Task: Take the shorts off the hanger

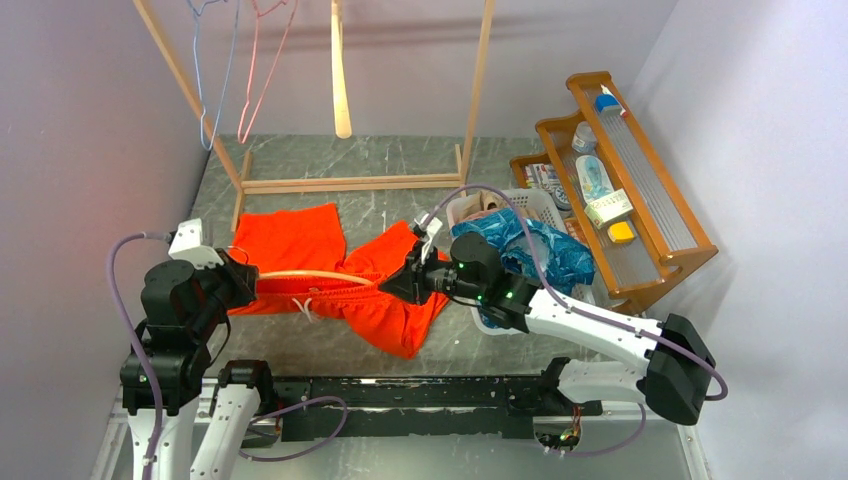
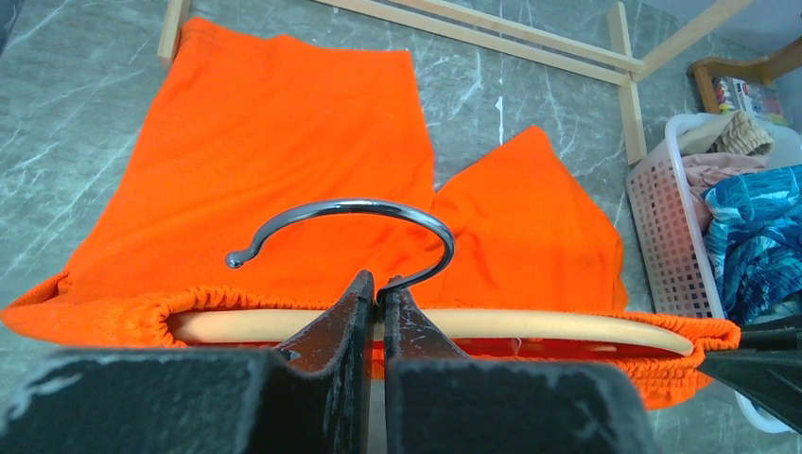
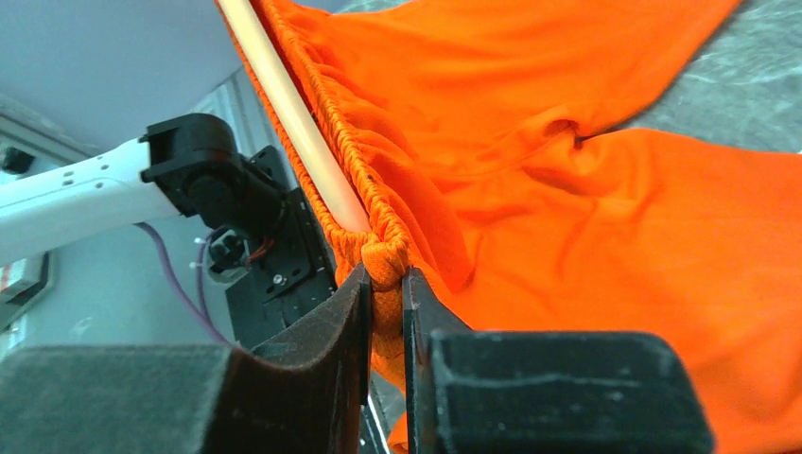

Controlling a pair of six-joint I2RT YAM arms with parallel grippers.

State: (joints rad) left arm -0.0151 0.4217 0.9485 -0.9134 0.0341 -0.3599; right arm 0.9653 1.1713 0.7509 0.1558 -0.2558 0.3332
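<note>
Orange shorts (image 1: pixel 300 235): waistband corner pinched by right gripper (image 3: pixel 386 284); left gripper (image 2: pixel 378 293) clamps hanger (image 2: pixel 567 329).

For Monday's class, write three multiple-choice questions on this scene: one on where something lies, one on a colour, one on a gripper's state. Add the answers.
1. Where do the blue patterned shorts lie?
A. on the wooden shelf
B. in the white basket
C. over the rack

2. What colour are the shorts on the hanger?
A. orange
B. pink
C. tan

3. In what state is the right gripper?
A. open above the table
B. shut on the metal hook
C. shut on the waistband

Answers:
1 B: they are heaped inside the basket on the right.
2 A: bright orange fabric is stretched along the wooden bar.
3 C: its fingers pinch the gathered waistband at the hanger's end.
</note>
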